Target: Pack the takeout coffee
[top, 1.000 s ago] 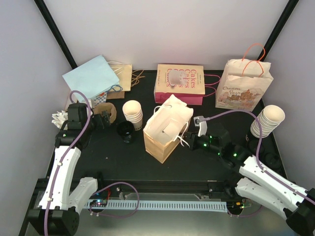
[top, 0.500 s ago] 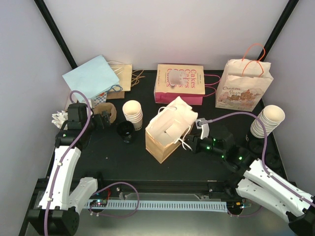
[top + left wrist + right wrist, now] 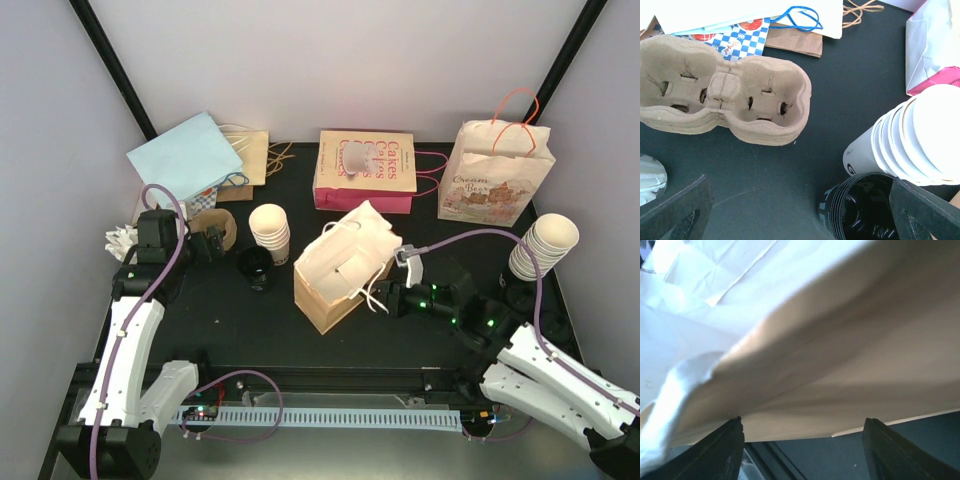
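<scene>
No single lidded cup shows, so the takeout coffee is hidden or out of view. An open white paper bag [image 3: 335, 290] stands mid-table, and I cannot make out what is inside it. My right gripper [image 3: 388, 297] is at the bag's right side. In the right wrist view the bag's wall [image 3: 840, 340] fills the frame just ahead of my right gripper [image 3: 802, 450], whose jaws are apart and grip nothing. My left gripper [image 3: 213, 243] is wide open and empty. It hovers [image 3: 800, 220] between the pulp carrier [image 3: 725, 95], a stack of cups [image 3: 920, 140] and black cups [image 3: 865, 207].
Along the back lie a light-blue bag [image 3: 185, 155], a pink "Cakes" bag [image 3: 365, 170] and a standing "Cream" bag [image 3: 495, 175]. A second cup stack [image 3: 543, 245] stands at the right edge. White napkins [image 3: 120, 240] lie at the left edge.
My right arm has moved slightly toward the front beside the white bag. The bag has turned and shifted slightly. My right jaws have opened wider. The left arm has not moved.
</scene>
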Robot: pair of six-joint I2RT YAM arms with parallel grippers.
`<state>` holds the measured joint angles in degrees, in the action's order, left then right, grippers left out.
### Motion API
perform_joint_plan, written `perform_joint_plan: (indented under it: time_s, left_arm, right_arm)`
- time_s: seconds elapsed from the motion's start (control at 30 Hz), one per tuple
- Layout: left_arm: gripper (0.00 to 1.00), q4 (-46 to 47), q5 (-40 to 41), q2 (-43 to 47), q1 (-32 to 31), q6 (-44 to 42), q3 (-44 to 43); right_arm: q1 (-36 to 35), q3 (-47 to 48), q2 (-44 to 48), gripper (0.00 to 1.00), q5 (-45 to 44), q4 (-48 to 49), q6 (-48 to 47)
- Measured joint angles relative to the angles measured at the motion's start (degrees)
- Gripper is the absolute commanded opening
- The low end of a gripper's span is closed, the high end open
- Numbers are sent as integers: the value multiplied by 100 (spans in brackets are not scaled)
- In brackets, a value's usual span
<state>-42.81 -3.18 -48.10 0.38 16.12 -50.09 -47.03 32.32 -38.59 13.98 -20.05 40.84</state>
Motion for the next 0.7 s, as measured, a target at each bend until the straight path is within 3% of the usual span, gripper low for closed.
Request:
perform_joint_plan:
  time_s: [0.07,0.17,0.27,0.7]
  left_arm:
    - [99,0,0,-2,0,-15,0]
    - [99,0,7,-33,0,-57,0]
    - [99,-2,33,-188,24,-101,2]
    - [96,4,37,-815,105,-116,44]
  right_arm:
    - [-15,109,-7,73,-83,-149,-35]
    - [-22,302,-7,86,-313,-387,-175]
    - [-22,501,-11,89,-608,-616,-319]
    - [378,1434,-769,88,-1270,-1165,-688]
